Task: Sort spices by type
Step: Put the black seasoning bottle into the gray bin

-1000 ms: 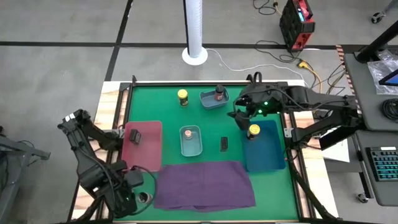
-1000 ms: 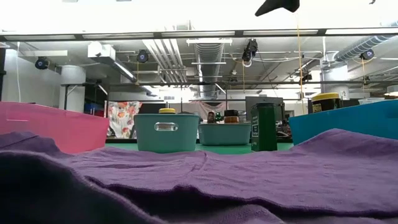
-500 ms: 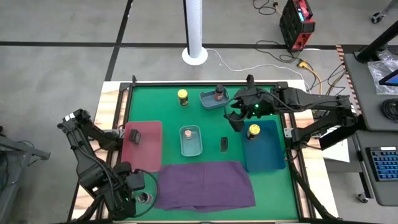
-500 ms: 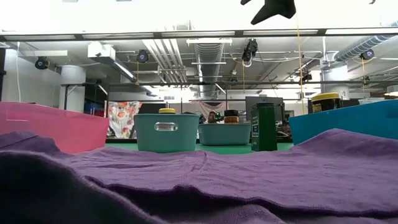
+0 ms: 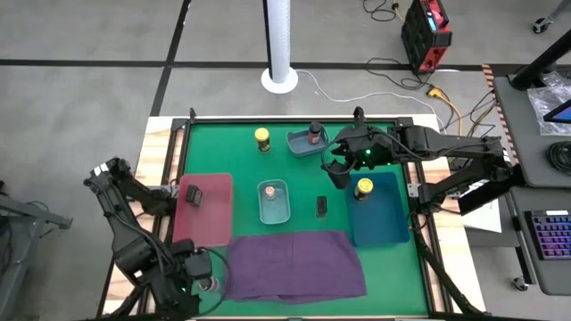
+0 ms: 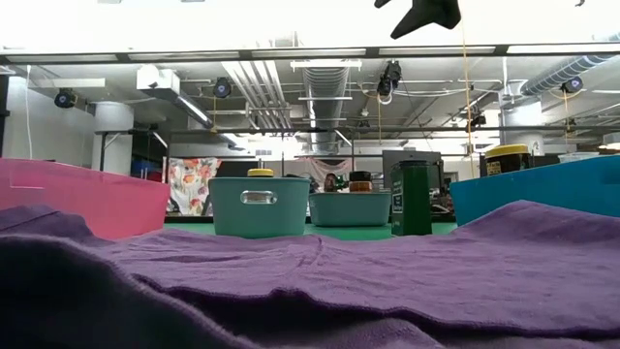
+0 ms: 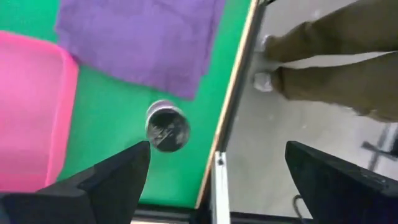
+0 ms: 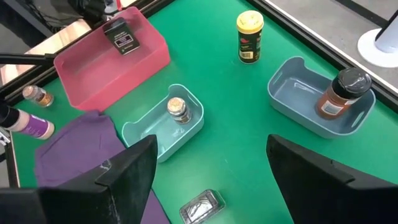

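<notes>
The left gripper [image 7: 214, 168] hangs with its fingers spread wide, holding nothing. A small jar [image 7: 167, 126] stands upright right below, just beside the purple cloth [image 7: 140, 40], lying in the gap between the fingers. This arm is much nearer. The right gripper [image 8: 208, 158], also spread and empty, hovers far from the cloth.

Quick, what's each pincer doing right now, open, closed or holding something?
Left pincer: open, empty, above a small jar.
Right pincer: open, empty.
</notes>
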Robot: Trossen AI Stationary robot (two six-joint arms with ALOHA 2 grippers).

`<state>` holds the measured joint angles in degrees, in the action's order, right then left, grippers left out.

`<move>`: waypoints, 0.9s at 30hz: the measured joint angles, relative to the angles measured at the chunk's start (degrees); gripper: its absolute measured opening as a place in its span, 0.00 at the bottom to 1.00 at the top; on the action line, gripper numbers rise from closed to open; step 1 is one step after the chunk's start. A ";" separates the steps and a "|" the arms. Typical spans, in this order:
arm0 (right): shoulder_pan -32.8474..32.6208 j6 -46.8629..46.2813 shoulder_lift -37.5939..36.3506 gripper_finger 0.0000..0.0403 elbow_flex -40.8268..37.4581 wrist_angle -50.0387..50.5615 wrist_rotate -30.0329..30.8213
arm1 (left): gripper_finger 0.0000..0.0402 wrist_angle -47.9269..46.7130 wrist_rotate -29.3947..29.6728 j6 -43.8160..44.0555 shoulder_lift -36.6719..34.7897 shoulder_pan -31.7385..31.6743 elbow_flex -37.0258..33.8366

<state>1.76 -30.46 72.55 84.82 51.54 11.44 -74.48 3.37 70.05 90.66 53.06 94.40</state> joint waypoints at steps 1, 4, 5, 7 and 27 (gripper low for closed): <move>0.00 0.00 0.00 0.72 0.00 0.00 0.00 | 0.89 -0.39 -0.65 -0.09 0.74 0.00 -0.10; 0.00 -0.07 0.00 0.73 0.00 0.01 0.00 | 0.87 0.23 -1.24 -3.61 3.03 0.16 -0.30; 0.00 -0.34 0.00 0.74 -0.04 0.01 0.02 | 0.87 0.14 -1.21 -4.82 3.79 0.17 -0.30; 0.00 -1.02 0.00 0.75 -0.08 0.10 0.00 | 0.87 -0.62 -1.15 -5.94 5.32 0.22 -0.40; -0.02 -2.79 0.00 0.76 -0.11 0.21 -0.01 | 0.82 10.29 -0.51 -6.44 -0.11 0.76 -18.30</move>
<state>1.74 -33.25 72.55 84.71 51.75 11.43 -64.19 2.85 63.61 90.55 53.82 76.10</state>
